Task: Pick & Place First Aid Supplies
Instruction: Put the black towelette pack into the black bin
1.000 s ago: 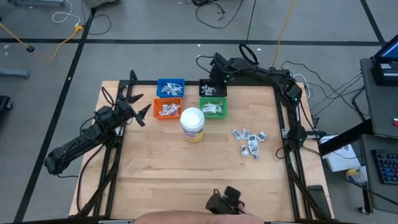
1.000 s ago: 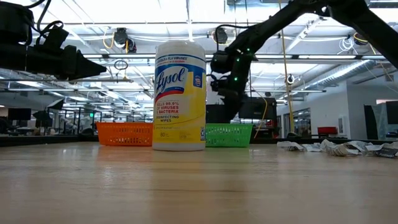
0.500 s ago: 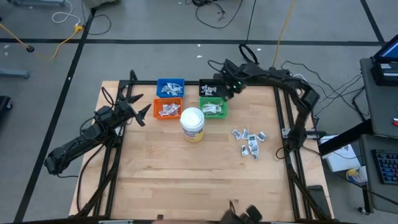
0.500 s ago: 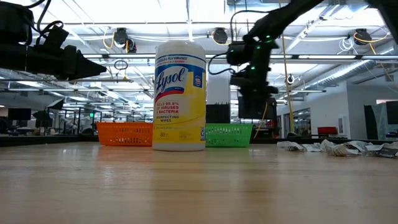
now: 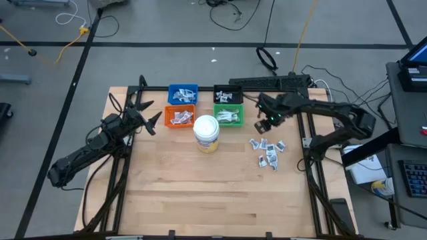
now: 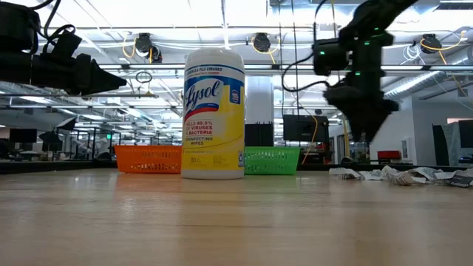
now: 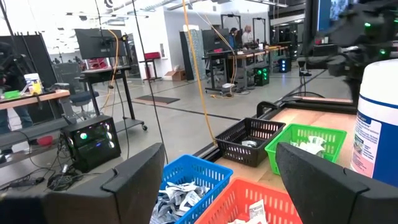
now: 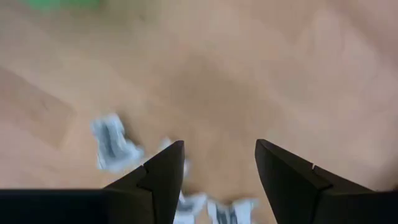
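Loose first aid supplies (image 5: 268,152), small white-and-grey packets, lie in a heap on the wood at the right; the low view shows them (image 6: 399,175) flat on the table. More packets lie in the blue (image 5: 183,93), orange (image 5: 180,117), black (image 5: 228,96) and green (image 5: 229,117) bins. My right gripper (image 5: 263,124) hangs open above bare wood between the green bin and the heap, pointing down, nothing between its fingers (image 8: 219,149). My left gripper (image 5: 155,120) waits open and level, left of the orange bin (image 7: 221,149).
A white-lidded wipes jar with a yellow label (image 5: 207,132) stands upright just in front of the orange and green bins. Dark frame rails (image 5: 308,143) run along both table sides. Bare wood (image 5: 213,193) fills the near half.
My right gripper has swung from over the black bin toward the table's right and near edges, staying at about the same height. It has rolled about its own axis. It now hangs by the loose heap.
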Motion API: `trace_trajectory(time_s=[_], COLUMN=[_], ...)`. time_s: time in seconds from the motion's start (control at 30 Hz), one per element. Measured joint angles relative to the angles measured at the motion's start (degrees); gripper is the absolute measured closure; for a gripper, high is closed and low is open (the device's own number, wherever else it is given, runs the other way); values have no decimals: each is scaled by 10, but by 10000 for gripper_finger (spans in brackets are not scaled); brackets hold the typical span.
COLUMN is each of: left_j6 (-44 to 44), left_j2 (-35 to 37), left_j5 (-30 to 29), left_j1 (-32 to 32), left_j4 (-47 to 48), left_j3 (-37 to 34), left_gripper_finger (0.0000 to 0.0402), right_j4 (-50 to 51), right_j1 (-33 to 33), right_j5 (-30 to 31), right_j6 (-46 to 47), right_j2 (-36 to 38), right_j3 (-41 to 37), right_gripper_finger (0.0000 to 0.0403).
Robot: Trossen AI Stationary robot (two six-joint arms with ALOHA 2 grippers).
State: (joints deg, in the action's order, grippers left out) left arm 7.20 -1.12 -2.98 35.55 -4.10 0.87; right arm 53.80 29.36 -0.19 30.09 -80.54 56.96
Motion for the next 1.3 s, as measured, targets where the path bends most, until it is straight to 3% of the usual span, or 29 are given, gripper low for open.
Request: trace_trajectory(time_s=[0.37,0.97,1.1,1.3], left_j6=[0,0,0,0], left_j2=[0,0,0,0], left_j5=[0,0,0,0], left_j1=[0,0,0,0], left_j4=[0,0,0,0], left_j3=[0,0,0,0], left_gripper_finger=[92,91,91,91], right_j4=[35,-34,-49,-43], right_j1=[-42,-70,-70,-70], right_j5=[-1,-62,-76,-80], right_j6=[53,26,20,5], right_j2=[106,97,86,85], right_j3=[-122,-221,-227,-226], right_gripper_finger=[208,211,250,379])
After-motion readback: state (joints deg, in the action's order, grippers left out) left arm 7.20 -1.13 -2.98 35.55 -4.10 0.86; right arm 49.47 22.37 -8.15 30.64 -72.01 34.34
